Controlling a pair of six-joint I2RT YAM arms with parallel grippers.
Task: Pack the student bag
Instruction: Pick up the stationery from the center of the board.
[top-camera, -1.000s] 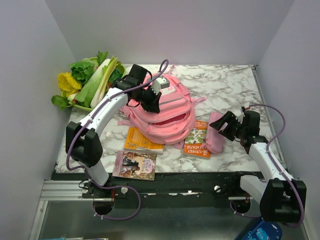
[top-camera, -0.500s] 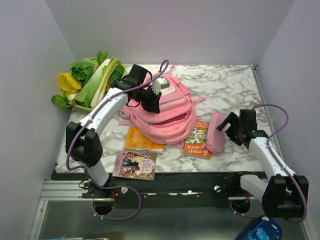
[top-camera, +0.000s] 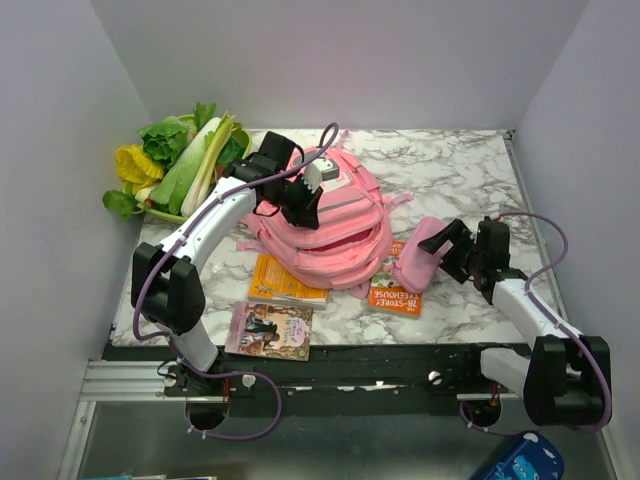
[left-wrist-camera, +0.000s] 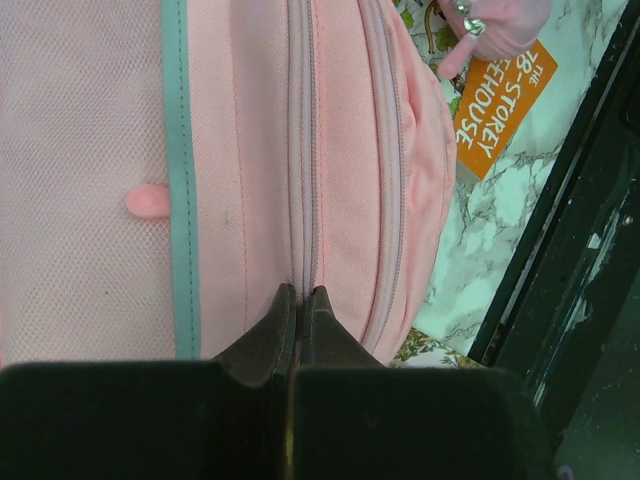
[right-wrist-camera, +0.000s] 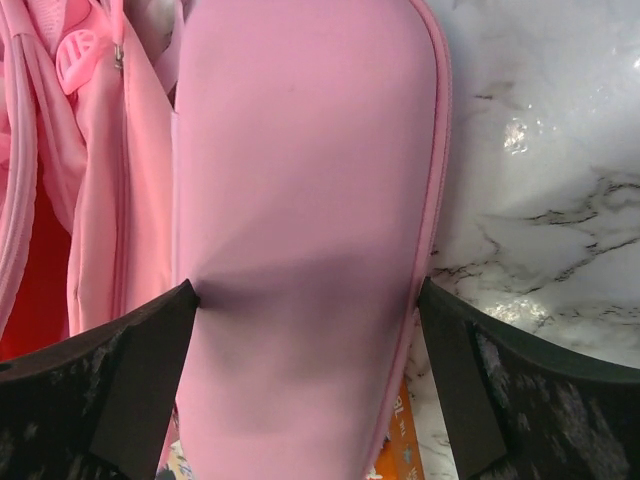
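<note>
Right gripper (top-camera: 449, 250) has come in from the table's (top-camera: 450, 170) right side and closed the gap to the pink pencil case (top-camera: 418, 257). A second ago it stood apart from the case; now it sits astride it. The case has shifted too, nudged nearer the student bag (top-camera: 335, 215) and tilted, its near end over the orange book (top-camera: 396, 291).

Right wrist view: fingers (right-wrist-camera: 140, 355) at full spread, one each side of the case, tips touching its flanks. No squeeze yet, as far as I can judge.

Left gripper (top-camera: 303, 205) unchanged, parked on top of the bag. Left wrist view: fingers pressed together, tips on the zip seam. Whether they pinch fabric or a zip pull, cannot tell.

Bag lies mid-table, left of centre, mouth gaping toward the near edge, reddish lining showing. A second orange book (top-camera: 285, 281) lies half under its near-left edge. Another book (top-camera: 268, 331) lies at the front edge. Vegetables (top-camera: 185, 160) are heaped at the far-left corner, not involved.

Reading: the pencil case is the item in hand, grasp lined up but not made. Packing looks barely begun, with all three books still outside. Next move likely needs the fingers to close on soft, rounded fabric, so there is a risk of it slipping.
</note>
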